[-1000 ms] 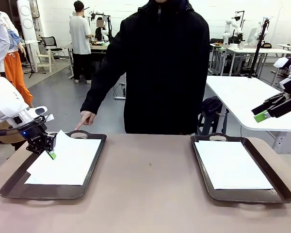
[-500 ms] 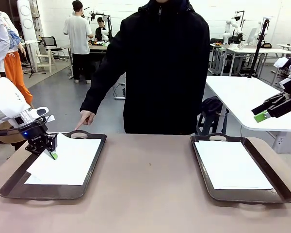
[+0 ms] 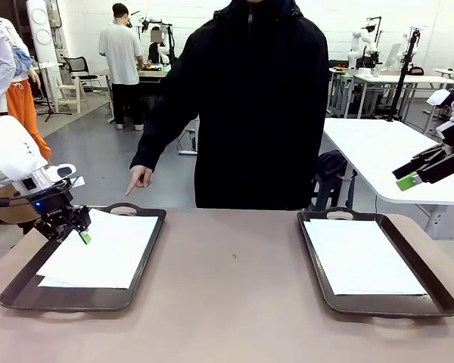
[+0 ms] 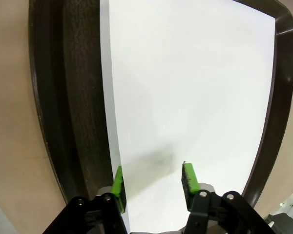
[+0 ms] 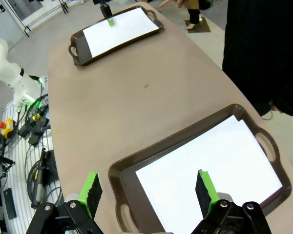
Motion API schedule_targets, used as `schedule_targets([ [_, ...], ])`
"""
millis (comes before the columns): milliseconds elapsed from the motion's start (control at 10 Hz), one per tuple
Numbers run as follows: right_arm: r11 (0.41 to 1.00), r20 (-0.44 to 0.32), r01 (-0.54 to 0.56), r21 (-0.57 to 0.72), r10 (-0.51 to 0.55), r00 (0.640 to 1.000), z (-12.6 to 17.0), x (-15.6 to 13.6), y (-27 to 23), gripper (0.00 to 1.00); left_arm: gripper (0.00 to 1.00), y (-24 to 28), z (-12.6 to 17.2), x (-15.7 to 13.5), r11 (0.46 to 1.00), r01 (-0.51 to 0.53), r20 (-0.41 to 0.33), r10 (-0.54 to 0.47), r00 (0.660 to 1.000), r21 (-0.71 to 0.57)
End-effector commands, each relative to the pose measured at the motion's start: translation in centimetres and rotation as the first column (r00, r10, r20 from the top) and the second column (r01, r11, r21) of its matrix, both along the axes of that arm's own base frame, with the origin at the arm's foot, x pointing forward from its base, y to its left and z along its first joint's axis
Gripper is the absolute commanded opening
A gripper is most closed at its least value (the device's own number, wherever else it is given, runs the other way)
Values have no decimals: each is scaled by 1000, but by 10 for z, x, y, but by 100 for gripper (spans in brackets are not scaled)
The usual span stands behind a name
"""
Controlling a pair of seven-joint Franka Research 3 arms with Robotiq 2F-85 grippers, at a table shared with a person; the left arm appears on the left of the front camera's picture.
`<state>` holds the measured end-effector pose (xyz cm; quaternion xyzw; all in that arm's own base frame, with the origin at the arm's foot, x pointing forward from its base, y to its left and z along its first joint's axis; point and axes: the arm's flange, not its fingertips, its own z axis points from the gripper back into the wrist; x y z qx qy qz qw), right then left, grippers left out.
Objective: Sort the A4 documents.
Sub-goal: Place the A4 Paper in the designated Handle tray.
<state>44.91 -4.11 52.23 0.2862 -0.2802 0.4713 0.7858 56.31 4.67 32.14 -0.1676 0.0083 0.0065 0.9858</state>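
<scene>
Since a second ago the left gripper [image 3: 74,228] has let go of the top sheet [image 3: 102,248], which was lifted at its far-left corner and now lies flat in the left tray [image 3: 150,249]; the person's hand [image 3: 139,180] has lifted a little from that tray's far handle. Left gripper jaws now stand apart, pads either side of the sheet's left edge in the left wrist view, nothing between them. Right gripper [image 3: 408,180] hangs wide apart and empty, up and to the right of the right tray [image 3: 439,299], clear of the surface [image 3: 234,302]. Documents: one stack in the left tray, slightly askew with a lower sheet peeking out at the near-left corner; another stack [image 3: 359,255] flat in the right tray. Step in hand looks like release and pull away. To do it well, probably lift straight up before moving sideways so a pad doesn't drag the loose sheet, and keep pads off the paper edge. Edges: the sheet's right edge sits near the left tray's raised rim, so little room on that side; open brown surface between the two trays gives free travel. The person's hand is just beyond the left tray's far handle, so avoid swinging that way.
</scene>
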Motion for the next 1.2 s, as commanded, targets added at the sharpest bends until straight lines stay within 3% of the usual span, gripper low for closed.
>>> schedule_targets([
  [0, 1000, 0, -2, 10, 2, 1000, 0, 0, 2, 100, 95, 0, 7, 1, 999, -19, -12, 20, 1000, 45],
  [100, 1000, 0, -2, 10, 2, 1000, 0, 0, 2, 100, 81, 1, 8, 1, 999, -19, -12, 20, 1000, 50],
  [200, 1000, 0, -2, 10, 2, 1000, 0, 0, 2, 100, 100, 2, 8, 1, 999, -17, -12, 17, 1000, 51],
  [400, 1000, 0, -2, 10, 2, 1000, 0, 0, 2, 100, 100, 2, 10, 2, 999, -15, -3, 15, 1000, 52],
  [500, 1000, 0, -2, 10, 2, 1000, 0, 0, 2, 100, 100, 2, 10, 2, 997, -62, 4, 62, 998, 56],
  [600, 1000, 0, -2, 10, 2, 1000, 0, 0, 2, 100, 100, 2, 4, 2, 1000, 5, 1, -5, 1000, 26],
  [1100, 1000, 0, -2, 10, 2, 1000, 0, 0, 2, 100, 100, 2, 4, 2, 1000, 5, 1, -5, 1000, 26],
])
